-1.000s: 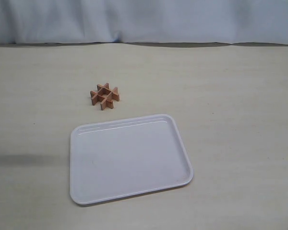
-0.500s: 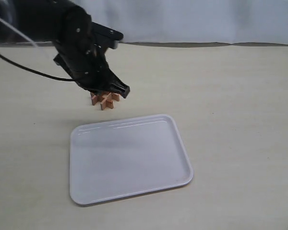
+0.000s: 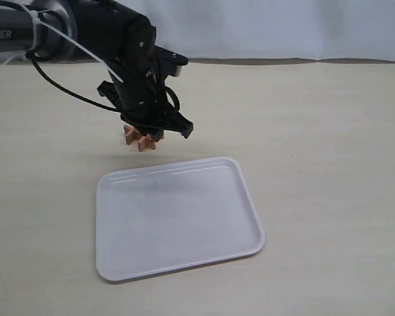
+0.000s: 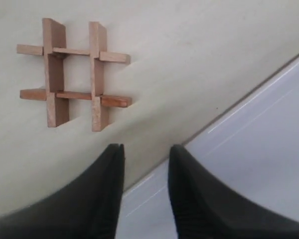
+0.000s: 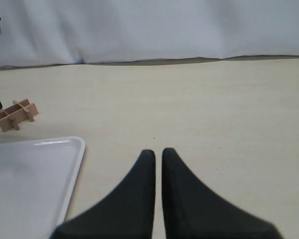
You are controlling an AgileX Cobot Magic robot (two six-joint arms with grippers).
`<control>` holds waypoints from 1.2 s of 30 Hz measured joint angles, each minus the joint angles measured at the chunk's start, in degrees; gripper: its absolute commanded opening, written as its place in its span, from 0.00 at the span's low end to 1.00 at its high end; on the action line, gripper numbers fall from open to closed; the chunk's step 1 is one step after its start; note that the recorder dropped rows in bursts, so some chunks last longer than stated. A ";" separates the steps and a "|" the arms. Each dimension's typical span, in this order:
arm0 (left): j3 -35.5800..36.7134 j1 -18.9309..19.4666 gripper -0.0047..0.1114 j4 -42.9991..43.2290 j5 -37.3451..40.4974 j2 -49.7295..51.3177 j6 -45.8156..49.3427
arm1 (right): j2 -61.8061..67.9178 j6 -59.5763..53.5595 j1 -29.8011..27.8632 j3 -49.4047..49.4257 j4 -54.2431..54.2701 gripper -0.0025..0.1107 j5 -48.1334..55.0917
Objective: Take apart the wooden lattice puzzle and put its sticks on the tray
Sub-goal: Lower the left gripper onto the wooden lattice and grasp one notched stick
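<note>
The wooden lattice puzzle (image 3: 139, 137) lies assembled on the table just beyond the tray's far left corner; it also shows as a full hash shape (image 4: 72, 74) and small at the side (image 5: 16, 115). The white tray (image 3: 178, 220) holds nothing. My left gripper (image 3: 168, 127) hovers over the puzzle and hides part of it in the exterior view. In the left wrist view that gripper (image 4: 145, 149) is open and holds nothing, above the tray's rim (image 4: 224, 122), with the puzzle just beyond its tips. My right gripper (image 5: 158, 151) is shut and holds nothing, high over bare table beside the tray (image 5: 77, 154).
A pale cloth backdrop (image 3: 270, 29) closes off the far edge of the beige table (image 3: 316, 131). The left arm's body and its cables (image 3: 66, 39) reach in from the upper left.
The left arm has come in from the upper left and now hangs over the puzzle, shifted a little to the right of half a second ago. Puzzle and tray have not moved.
</note>
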 measured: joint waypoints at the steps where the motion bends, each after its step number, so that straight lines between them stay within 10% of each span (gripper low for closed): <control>1: 0.00 0.30 0.40 0.00 0.28 0.00 0.00 | 0.00 0.00 0.00 0.00 0.00 0.06 0.00; 36: 0.00 3.05 0.34 4.68 -6.96 7.84 2.55 | 0.00 0.00 0.00 0.00 0.00 0.06 0.00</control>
